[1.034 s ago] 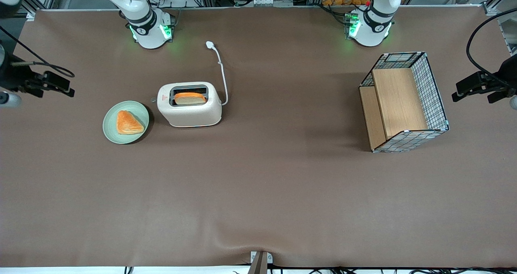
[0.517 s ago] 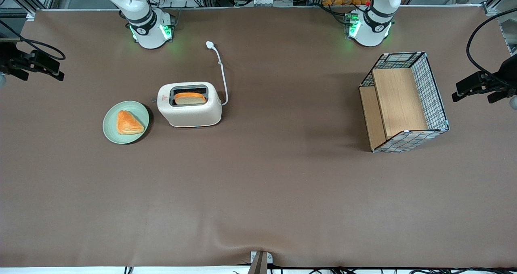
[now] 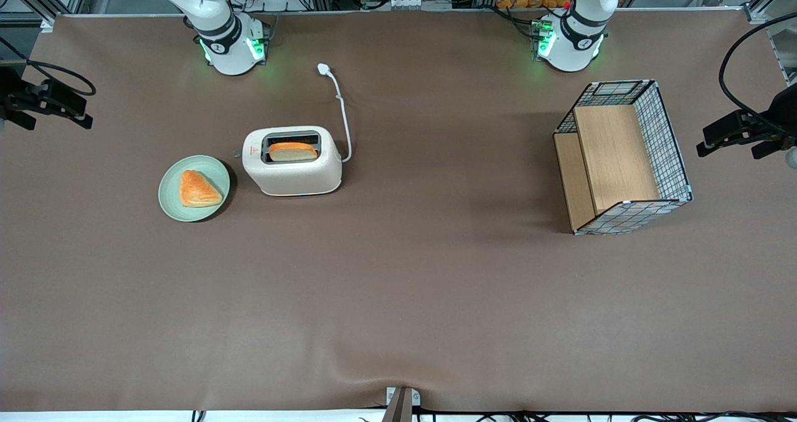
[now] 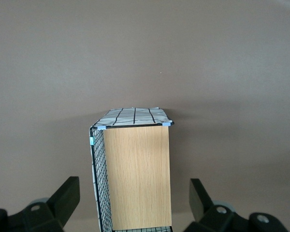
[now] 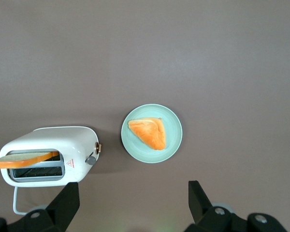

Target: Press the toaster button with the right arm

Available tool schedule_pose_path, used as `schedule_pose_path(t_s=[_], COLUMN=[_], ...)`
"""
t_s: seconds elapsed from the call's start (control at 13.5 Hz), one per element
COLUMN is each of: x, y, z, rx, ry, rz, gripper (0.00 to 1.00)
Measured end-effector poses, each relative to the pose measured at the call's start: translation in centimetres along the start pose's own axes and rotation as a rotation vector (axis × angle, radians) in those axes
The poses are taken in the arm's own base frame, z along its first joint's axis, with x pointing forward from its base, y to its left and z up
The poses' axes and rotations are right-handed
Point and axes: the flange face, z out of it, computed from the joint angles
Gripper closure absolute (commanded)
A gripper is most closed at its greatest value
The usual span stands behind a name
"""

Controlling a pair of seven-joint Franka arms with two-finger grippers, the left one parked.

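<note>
The cream-white toaster (image 3: 292, 160) stands on the brown table with a bread slice (image 3: 292, 151) in its slot and its white cord and plug (image 3: 324, 68) trailing farther from the front camera. The small grey toaster button (image 3: 237, 154) sticks out of the narrow end facing the plate. My right gripper (image 3: 62, 104) hangs at the working arm's end of the table, well apart from the toaster. In the right wrist view the gripper (image 5: 133, 193) is open and empty, high above the table, with the toaster (image 5: 50, 154) and button (image 5: 91, 160) below it.
A pale green plate (image 3: 171, 204) with a triangular pastry (image 3: 198, 189) sits beside the toaster's button end; it also shows in the right wrist view (image 5: 174, 145). A wire basket with a wooden shelf (image 3: 622, 157) stands toward the parked arm's end.
My right gripper has moved away from the toaster, toward the table's end and farther from the front camera, then nearly stopped. The toaster, bread and plate have not moved.
</note>
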Motion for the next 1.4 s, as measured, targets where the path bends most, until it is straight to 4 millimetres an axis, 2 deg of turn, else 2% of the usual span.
schedule_pose_path(t_s=[1.4], x=[0.03], y=[0.35], z=[0.19], rx=[0.001], ry=[-0.005], rz=[0.088], gripper=[0.0])
